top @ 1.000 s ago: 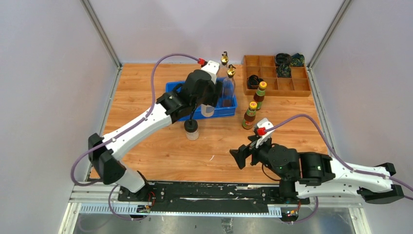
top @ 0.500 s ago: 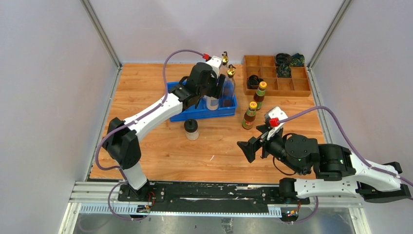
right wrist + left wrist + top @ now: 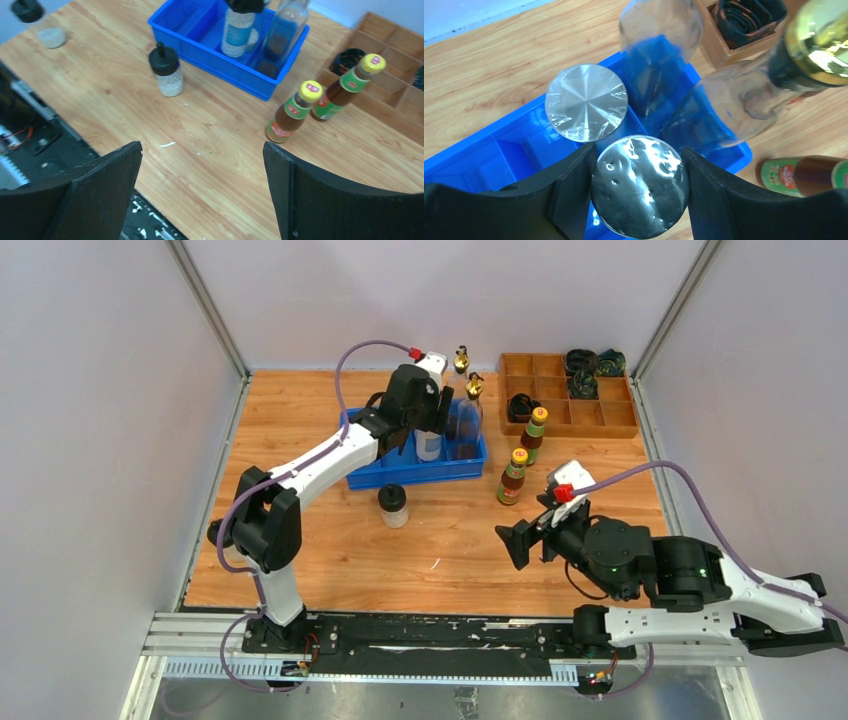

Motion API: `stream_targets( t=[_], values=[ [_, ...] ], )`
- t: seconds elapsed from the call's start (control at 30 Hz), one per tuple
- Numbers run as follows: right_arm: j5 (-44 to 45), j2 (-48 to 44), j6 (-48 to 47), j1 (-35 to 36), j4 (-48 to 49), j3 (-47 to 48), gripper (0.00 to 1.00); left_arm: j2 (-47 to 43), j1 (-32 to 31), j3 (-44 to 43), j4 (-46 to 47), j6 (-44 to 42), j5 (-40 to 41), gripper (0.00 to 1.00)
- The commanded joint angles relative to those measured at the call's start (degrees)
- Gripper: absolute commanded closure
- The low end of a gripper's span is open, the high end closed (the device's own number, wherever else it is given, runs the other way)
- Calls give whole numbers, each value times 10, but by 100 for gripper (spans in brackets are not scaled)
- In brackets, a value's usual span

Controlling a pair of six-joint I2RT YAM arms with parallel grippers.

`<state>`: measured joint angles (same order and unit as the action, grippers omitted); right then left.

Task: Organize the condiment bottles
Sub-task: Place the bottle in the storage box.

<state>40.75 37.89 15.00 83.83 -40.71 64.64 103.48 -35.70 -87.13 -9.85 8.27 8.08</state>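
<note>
**Two shakers at the blue bin, one of them in the left pincer**

So the left pincer [image 3: 636, 152] is clamped on a silver-lidded shaker [image 3: 639, 190], a finger on each side of the lid. It's holding it at the near wall of the blue bin [image 3: 514, 155]. I honestly can't tell if the base is sitting on the bin floor. The second shaker [image 3: 586, 102] stands in the bin just beside it.

The near cruet [image 3: 724, 107], with its gold spout, is in the bin's right end. The far cruet [image 3: 659, 30] is right behind that one, but I can't tell if it's inside the bin or just past it.

Out on the worktop [image 3: 280, 420], the front sauce bottle [image 3: 514, 476] and the back sauce bottle [image 3: 534, 435] stand upright. They're between the bin and the wooden tray [image 3: 590, 418]. A black-capped jar [image 3: 392, 506] stands just in front of the bin. The other jar [image 3: 37, 22] is way off by the worktop's left edge.

The right pincer [image 3: 200, 150] has its jaws wide apart with nothing in them. It hovers over the front of the worktop, well apart from every bottle.
</note>
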Motion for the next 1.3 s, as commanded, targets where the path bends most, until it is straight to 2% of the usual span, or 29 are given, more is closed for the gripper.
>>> stream_targets(
  t=[0.0,0.1,0.13,0.2,0.27,0.5,0.6,0.8,0.93,1.27],
  values=[
    [136,38,1,-5,-26,2,2,-2,8,-14,22,-4,6,38],
    [273,71,-14,-8,-25,16,0,-8,8,2,31,1,5,38],
    [280,81,-35,-17,-6,25,0,-9,8,4,32,2,4,38],
    [212,89,-108,-73,57,27,0,-10,8,7,31,1,5,38],
    [86,88,-132,-176,91,27,0,-9,8,9,29,-1,5,38],
    [-200,116,-100,-461,114,9,0,-13,8,24,35,-2,10,38],
    [-264,125,-80,-558,125,-18,0,-13,8,30,38,0,11,38],
    [-333,87,-69,-713,134,-93,0,-10,11,45,64,-1,3,37],
    [-352,51,-80,-767,112,-112,0,-1,21,47,77,4,-6,37],
    [-366,22,-74,-771,100,-130,0,38,32,15,69,-3,-13,33]
  ],
)
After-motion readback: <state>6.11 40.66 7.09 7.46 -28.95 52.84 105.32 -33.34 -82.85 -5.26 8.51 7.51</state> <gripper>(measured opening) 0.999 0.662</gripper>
